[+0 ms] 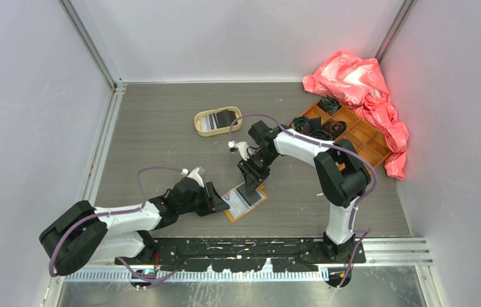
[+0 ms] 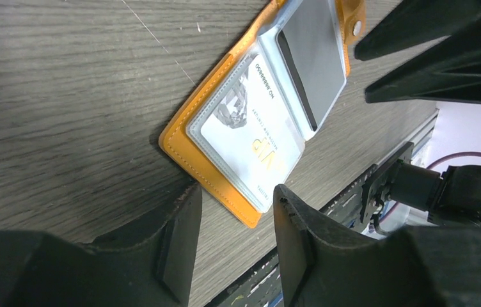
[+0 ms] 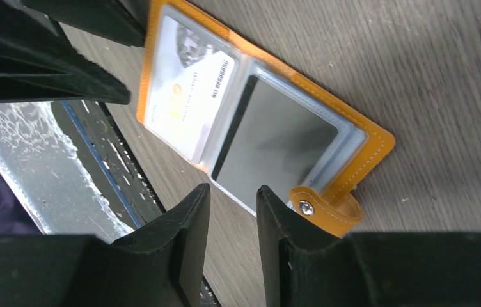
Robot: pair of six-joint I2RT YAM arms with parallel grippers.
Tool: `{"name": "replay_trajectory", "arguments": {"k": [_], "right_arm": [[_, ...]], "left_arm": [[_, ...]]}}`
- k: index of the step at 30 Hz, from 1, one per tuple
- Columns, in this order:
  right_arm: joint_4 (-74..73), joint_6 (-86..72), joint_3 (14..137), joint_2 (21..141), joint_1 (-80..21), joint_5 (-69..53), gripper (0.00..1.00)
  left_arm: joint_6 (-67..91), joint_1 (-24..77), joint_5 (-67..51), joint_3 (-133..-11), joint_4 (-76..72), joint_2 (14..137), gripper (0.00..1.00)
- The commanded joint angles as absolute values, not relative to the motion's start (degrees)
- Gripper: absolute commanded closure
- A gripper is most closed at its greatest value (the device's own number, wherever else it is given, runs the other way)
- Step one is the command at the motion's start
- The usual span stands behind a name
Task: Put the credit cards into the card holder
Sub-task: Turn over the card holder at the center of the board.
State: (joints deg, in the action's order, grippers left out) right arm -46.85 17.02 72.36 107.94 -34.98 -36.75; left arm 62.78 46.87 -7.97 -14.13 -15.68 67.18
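The orange card holder (image 1: 232, 213) (image 2: 187, 131) (image 3: 367, 138) lies open on the table. Its clear sleeves hold a white card (image 2: 251, 128) (image 3: 187, 96) and a dark card (image 2: 315, 57) (image 3: 276, 147). My left gripper (image 1: 217, 199) (image 2: 235, 195) is open, its fingertips either side of the holder's near corner. My right gripper (image 1: 251, 187) (image 3: 233, 192) is open over the dark card's sleeve edge, beside the snap tab (image 3: 318, 210), with that edge between its fingers. Farther back, a striped card (image 1: 210, 121) and a black card (image 1: 227, 117) lie in the oval tray (image 1: 198, 119).
An orange compartmented box (image 1: 361, 133) with dark items stands at the back right, partly under a pink plastic bag (image 1: 359, 80). A black mounting rail (image 1: 257, 246) runs along the near table edge. Both arms crowd the holder from opposite sides.
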Motion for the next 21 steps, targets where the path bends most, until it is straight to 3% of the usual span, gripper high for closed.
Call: {"name": "replay_trajectory", "arguments": {"k": [1,21], "right_arm": [[-46.8,18.2,73.5,102.6,-34.4,-40.1,0.61],[-40.9,10.5,73.0,105.8,-32.9,-23.7,0.61]], "left_arm": [[60.9,47.0,-4.5,-16.2,-16.2,68.3,0.54],[59.0,46.4,-6.2,-20.6,-20.0,77.9,0.55]]}}
